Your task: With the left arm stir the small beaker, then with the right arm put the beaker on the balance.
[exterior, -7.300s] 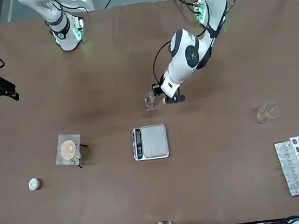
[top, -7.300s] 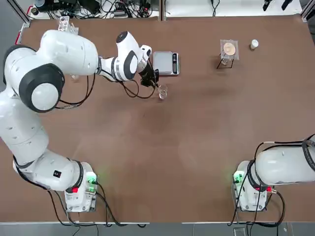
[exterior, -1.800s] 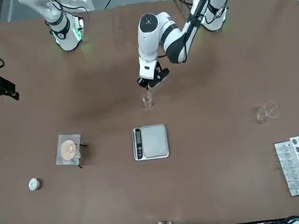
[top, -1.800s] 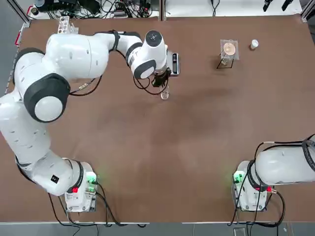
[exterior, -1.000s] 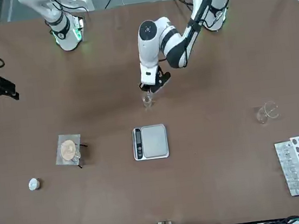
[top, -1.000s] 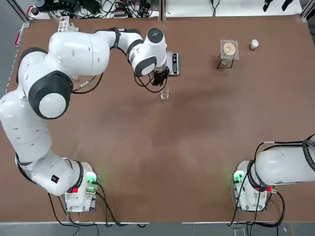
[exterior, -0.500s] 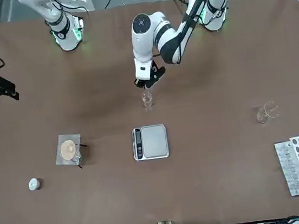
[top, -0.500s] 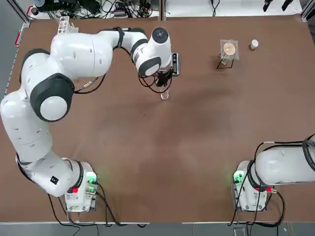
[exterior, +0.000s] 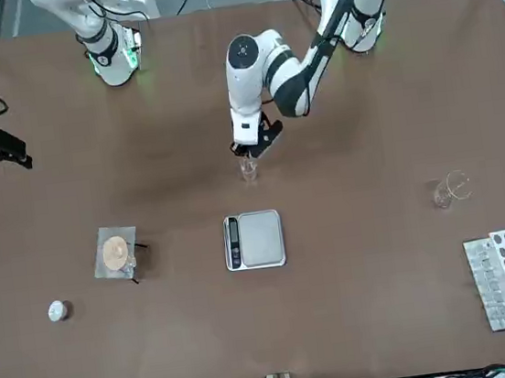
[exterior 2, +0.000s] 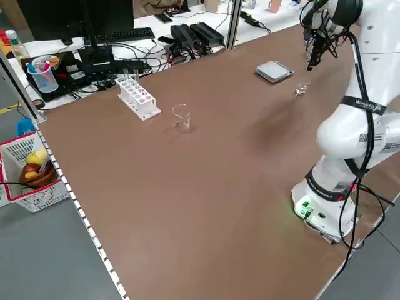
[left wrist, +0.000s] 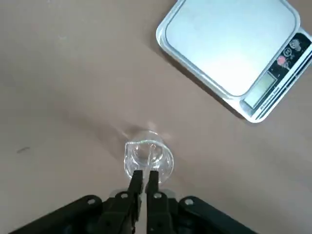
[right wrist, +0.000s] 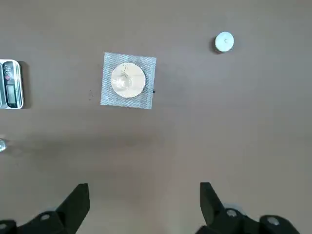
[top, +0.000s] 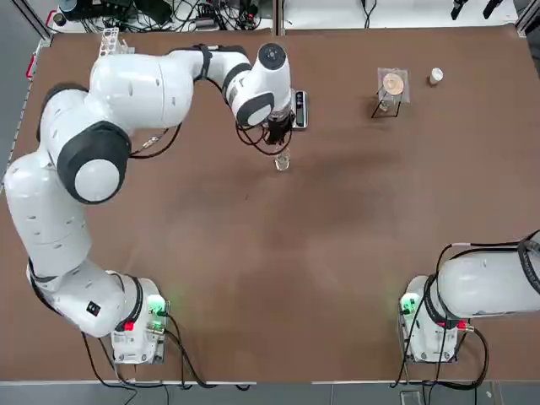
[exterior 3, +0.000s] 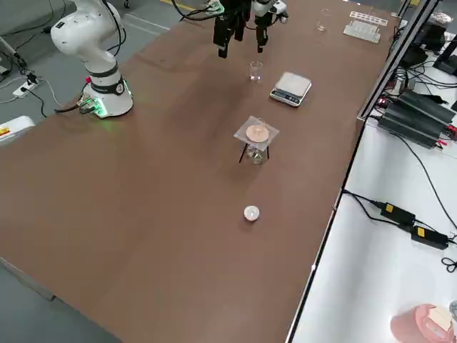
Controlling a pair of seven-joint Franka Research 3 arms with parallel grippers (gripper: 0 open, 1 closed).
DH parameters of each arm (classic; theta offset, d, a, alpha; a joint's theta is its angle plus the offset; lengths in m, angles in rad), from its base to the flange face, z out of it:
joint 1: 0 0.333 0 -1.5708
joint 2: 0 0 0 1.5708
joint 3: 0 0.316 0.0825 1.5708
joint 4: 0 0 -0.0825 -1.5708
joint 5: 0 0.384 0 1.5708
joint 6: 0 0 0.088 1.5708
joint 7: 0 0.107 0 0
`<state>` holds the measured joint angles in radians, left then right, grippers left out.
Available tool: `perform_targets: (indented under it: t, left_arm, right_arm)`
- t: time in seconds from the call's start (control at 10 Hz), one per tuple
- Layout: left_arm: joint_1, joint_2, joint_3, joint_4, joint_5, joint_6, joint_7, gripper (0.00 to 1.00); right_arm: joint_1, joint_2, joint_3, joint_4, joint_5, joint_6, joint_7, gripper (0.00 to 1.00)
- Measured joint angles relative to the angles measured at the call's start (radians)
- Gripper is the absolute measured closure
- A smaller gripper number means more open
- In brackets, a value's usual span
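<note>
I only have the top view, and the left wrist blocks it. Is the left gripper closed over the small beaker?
Observer: Yes. The left gripper is shut, with its tips a little above the rim of the small beaker.
Operator: And the right gripper? It's outside my frame.
Observer: The right gripper is open and empty, held above the table.
Operator: Is the balance plate free?
Observer: The balance has a bare plate.

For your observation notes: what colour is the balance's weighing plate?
Silver, on the balance with a paler rim; clearest in the left wrist view.
</note>
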<state>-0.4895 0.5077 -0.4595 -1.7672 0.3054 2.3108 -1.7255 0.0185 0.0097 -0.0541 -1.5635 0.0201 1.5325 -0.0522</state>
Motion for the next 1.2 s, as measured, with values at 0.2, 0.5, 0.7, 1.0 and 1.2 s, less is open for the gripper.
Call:
perform_targets:
  t: [0.2, 0.5, 0.7, 1.0, 1.2]
  left_arm:
    - [-0.007, 0.000, -0.002, 0.002, 0.005, -0.046, 0.000, 0.92]
    - [-0.013, 0.000, -0.008, 0.011, 0.005, -0.057, -0.001, 0.92]
    - [-0.012, 0.000, -0.008, 0.028, 0.005, -0.058, -0.003, 0.92]
    - [-0.005, 0.012, -0.003, 0.046, 0.005, -0.061, -0.036, 0.92]
    - [-0.004, 0.034, 0.001, 0.054, 0.005, -0.061, -0.038, 0.92]
  right_arm:
    - [0.000, 0.000, 0.000, 0.000, 0.000, 0.000, 0.000, 0.00]
    - [0.000, 0.000, 0.000, 0.000, 0.000, 0.000, 0.000, 0.00]
    - [0.000, 0.000, 0.000, 0.000, 0.000, 0.000, 0.000, 0.00]
    - [0.000, 0.000, 0.000, 0.000, 0.000, 0.000, 0.000, 0.00]
    - [-0.001, 0.000, 0.000, 0.000, 0.000, 0.000, 0.000, 0.00]
